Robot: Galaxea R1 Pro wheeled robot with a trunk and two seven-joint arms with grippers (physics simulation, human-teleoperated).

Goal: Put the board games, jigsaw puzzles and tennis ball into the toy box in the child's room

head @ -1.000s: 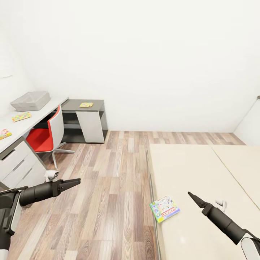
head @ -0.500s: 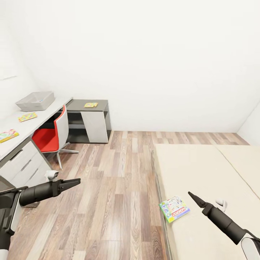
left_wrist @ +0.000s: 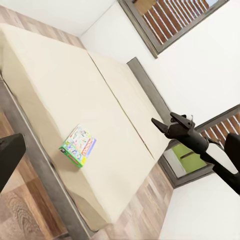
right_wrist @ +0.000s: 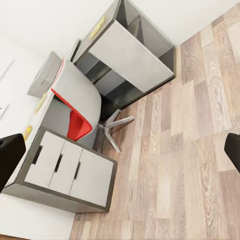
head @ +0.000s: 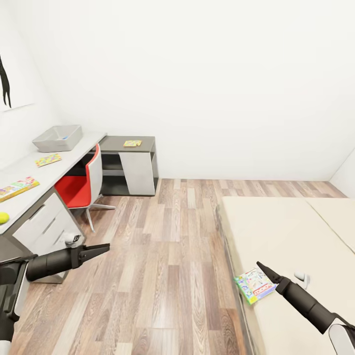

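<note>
I am in the room with both arms out in front and nothing in them. My left claw (head: 101, 248) is open at the lower left of the frame, and my right claw (head: 264, 270) is open too, at the lower right. A game (head: 255, 285) lies flat near the edge of the bed (head: 276, 231), just beside my right claw. I see it from my left wrist too (left_wrist: 78, 146). It looks thin, light and stiff, so I think I should grab it by the edge that sits near the side of the bed, where my fingers can get under. It may slide on the soft top. At the left of the frame is the table (head: 74, 155) with the box (head: 58, 138), a puzzle (head: 48, 159), another game (head: 17, 188) and the ball (head: 3, 217). A second puzzle (head: 132, 143) is on the dark part.
</note>
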